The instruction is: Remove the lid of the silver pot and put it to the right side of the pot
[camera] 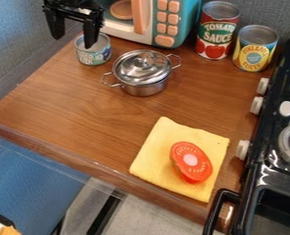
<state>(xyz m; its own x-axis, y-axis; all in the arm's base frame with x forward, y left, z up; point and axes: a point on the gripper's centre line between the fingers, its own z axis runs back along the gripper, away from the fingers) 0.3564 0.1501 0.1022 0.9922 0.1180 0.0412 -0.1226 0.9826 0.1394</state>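
My black gripper (73,37) hangs at the upper left, open, its two fingers apart and pointing down above a small can. Right of it and lower, the silver pot (145,87) stands upright on the wooden counter with a handle on each side. Its shiny lid (142,67) rests on top, with a knob at the middle. The gripper does not touch the pot or the lid.
The small can (93,49) stands left of the pot. A toy microwave (166,23) is behind; a tomato can (216,34) and a pineapple can (254,48) stand back right. A yellow cloth (153,158) bears a red-topped object (196,167). The stove (267,151) borders the right.
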